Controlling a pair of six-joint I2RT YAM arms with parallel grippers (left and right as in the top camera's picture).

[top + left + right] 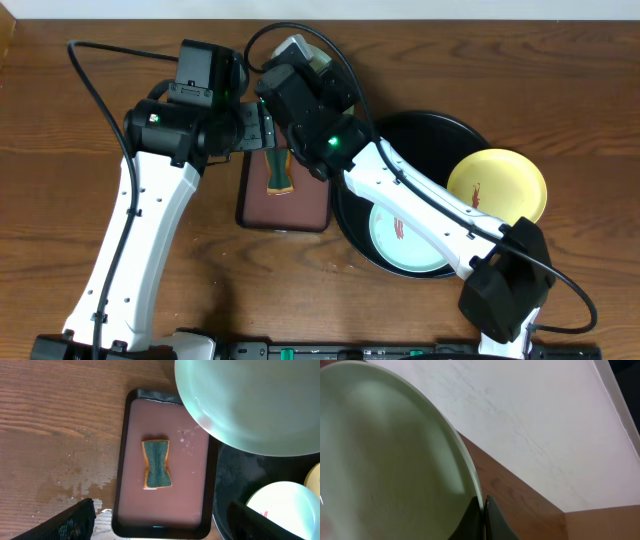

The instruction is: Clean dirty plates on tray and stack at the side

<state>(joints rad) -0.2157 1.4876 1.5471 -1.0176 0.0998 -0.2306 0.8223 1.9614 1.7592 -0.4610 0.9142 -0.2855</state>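
Observation:
My right gripper (pixel 484 512) is shut on the rim of a pale mint-white plate (pixel 385 460) and holds it tilted in the air, above the far end of the rectangular tray. The same plate fills the top right of the left wrist view (pixel 255 405). My left gripper (pixel 167 522) is open and empty, hovering over the rectangular tray. The round black tray (pixel 440 122) holds a second mint-white plate (pixel 405 238) with a red smear and a yellow plate (pixel 497 185) with a brown smear. The right arm hides part of the round tray.
A small rectangular black tray with a maroon inside (pixel 135 430) lies left of the round tray. A green and orange sponge (pixel 156 465) lies in its middle, also in the overhead view (pixel 278 172). Wet patches mark the wood (pixel 80 472) left of it.

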